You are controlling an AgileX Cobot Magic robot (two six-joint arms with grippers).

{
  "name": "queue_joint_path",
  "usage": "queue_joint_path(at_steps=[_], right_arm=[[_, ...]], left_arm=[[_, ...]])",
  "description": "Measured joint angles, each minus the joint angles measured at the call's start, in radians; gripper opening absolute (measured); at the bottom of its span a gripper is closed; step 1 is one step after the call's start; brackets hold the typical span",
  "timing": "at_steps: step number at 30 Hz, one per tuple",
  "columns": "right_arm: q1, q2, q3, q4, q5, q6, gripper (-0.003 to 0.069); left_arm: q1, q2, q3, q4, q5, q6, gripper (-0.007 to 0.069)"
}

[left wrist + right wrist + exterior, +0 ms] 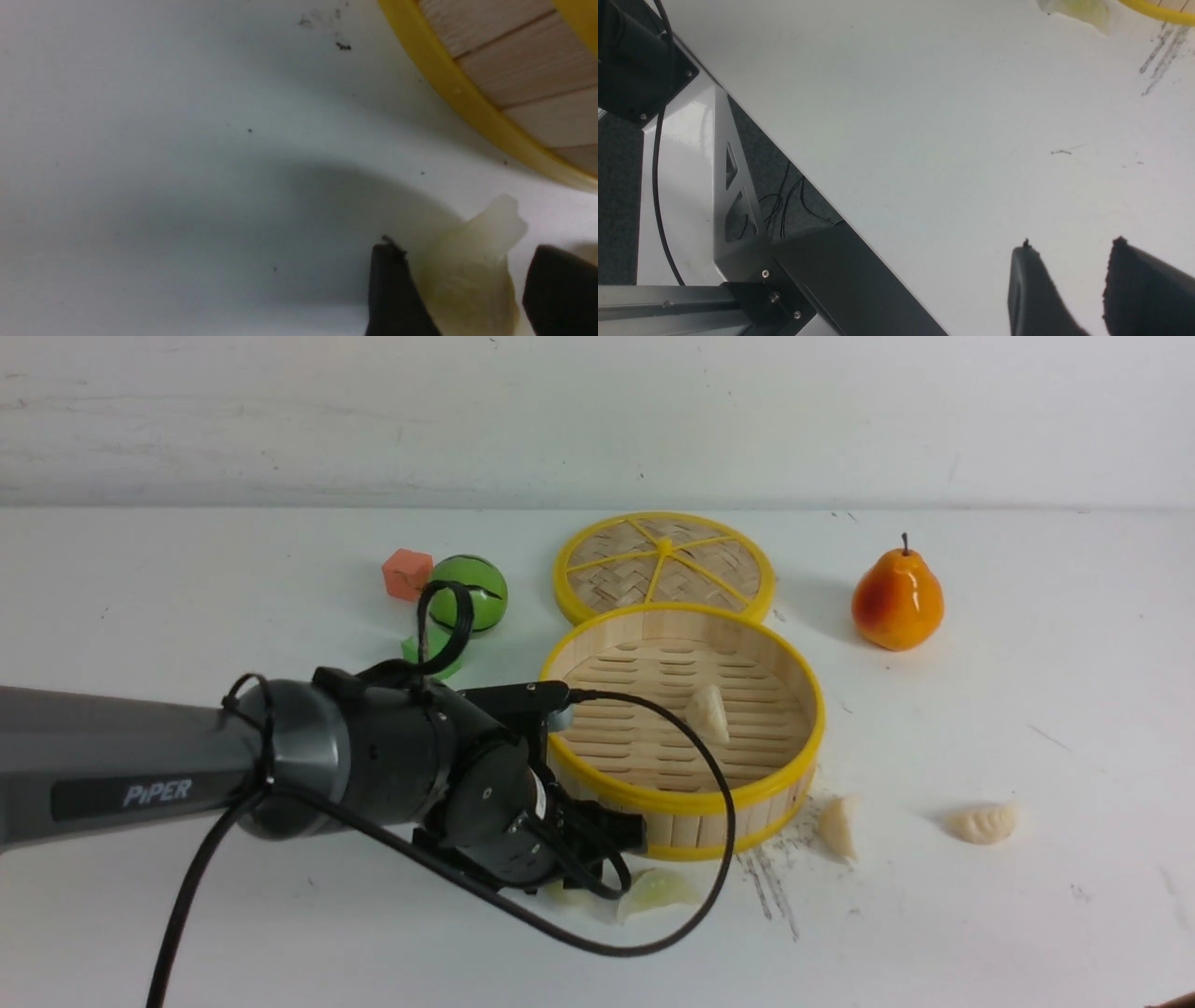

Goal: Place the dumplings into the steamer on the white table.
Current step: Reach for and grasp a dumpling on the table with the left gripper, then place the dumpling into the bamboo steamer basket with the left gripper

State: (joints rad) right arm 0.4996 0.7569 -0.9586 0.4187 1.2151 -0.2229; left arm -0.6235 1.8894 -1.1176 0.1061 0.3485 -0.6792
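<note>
Left gripper sat low on the white table, jaws either side of a pale dumpling just beside the steamer; the view was too blurred to tell if it was clamped. Right gripper hung released over the table, holding nothing. A second dumpling lay inside the steamer, and a third dumpling and a fourth dumpling lay on the table to its right.

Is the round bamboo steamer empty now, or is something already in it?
Not empty. One cream pleated dumpling lies on the slatted floor of the round yellow-rimmed bamboo steamer.
</note>
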Motion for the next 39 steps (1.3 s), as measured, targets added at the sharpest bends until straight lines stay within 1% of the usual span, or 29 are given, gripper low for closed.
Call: queue_joint_path(at_steps=[1, 5, 6, 9, 11, 12, 13, 15, 19, 22, 23, 24, 25, 27, 33, 36, 39], right_arm=[[0.000, 0.000, 0.000, 0.000, 0.000, 0.000, 0.0238], [0.000, 0.000, 0.000, 0.000, 0.000, 0.000, 0.0237], [0.000, 0.000, 0.000, 0.000, 0.000, 0.000, 0.0239], [0.000, 0.000, 0.000, 0.000, -0.001, 0.000, 0.0239], [0.000, 0.000, 0.000, 0.000, -0.004, 0.000, 0.0239], [0.000, 0.000, 0.000, 0.000, -0.004, 0.000, 0.0239], [0.000, 0.000, 0.000, 0.000, -0.013, 0.000, 0.0239], [0.000, 0.000, 0.000, 0.000, -0.031, 0.000, 0.0239], [0.000, 0.000, 0.000, 0.000, -0.064, 0.000, 0.0239], [0.000, 0.000, 0.000, 0.000, -0.068, 0.000, 0.0239], [0.000, 0.000, 0.000, 0.000, -0.069, 0.000, 0.0239], [0.000, 0.000, 0.000, 0.000, -0.070, 0.000, 0.0239], [0.000, 0.000, 0.000, 0.000, -0.070, 0.000, 0.0239], [0.000, 0.000, 0.000, 0.000, -0.071, 0.000, 0.0239], [0.000, 0.000, 0.000, 0.000, -0.065, 0.000, 0.0239], [0.000, 0.000, 0.000, 0.000, -0.058, 0.000, 0.0239], [0.000, 0.000, 0.000, 0.000, -0.057, 0.000, 0.0239]], left_arm=[[0.000, 0.002, 0.000, 0.001, -0.003, 0.000, 0.0366], [0.000, 0.008, -0.003, 0.007, 0.008, 0.000, 0.0250], [0.000, 0.007, -0.006, 0.007, 0.017, 0.000, 0.0234], [0.000, -0.020, -0.009, 0.007, 0.087, 0.017, 0.0234], [-0.001, -0.066, -0.028, 0.004, 0.197, 0.065, 0.0234], [-0.001, -0.066, -0.028, 0.004, 0.197, 0.065, 0.0234], [-0.001, -0.117, -0.068, 0.004, 0.247, 0.112, 0.0234], [-0.001, -0.161, -0.153, 0.004, 0.289, 0.151, 0.0234], [-0.001, -0.169, -0.367, 0.004, 0.377, 0.198, 0.0234], [0.003, -0.116, -0.498, -0.002, 0.448, 0.224, 0.0234], [0.006, -0.057, -0.591, -0.016, 0.492, 0.246, 0.0234], [0.009, -0.013, -0.647, -0.025, 0.526, 0.260, 0.0234], [0.009, -0.004, -0.657, -0.026, 0.531, 0.260, 0.0234], [0.009, 0.112, -0.781, -0.035, 0.581, 0.271, 0.0234], [0.009, 0.378, -1.047, -0.042, 0.651, 0.273, 0.0234], [0.009, 0.462, -1.159, -0.040, 0.679, 0.264, 0.0234], [0.009, 0.512, -1.220, -0.040, 0.694, 0.261, 0.0233]])
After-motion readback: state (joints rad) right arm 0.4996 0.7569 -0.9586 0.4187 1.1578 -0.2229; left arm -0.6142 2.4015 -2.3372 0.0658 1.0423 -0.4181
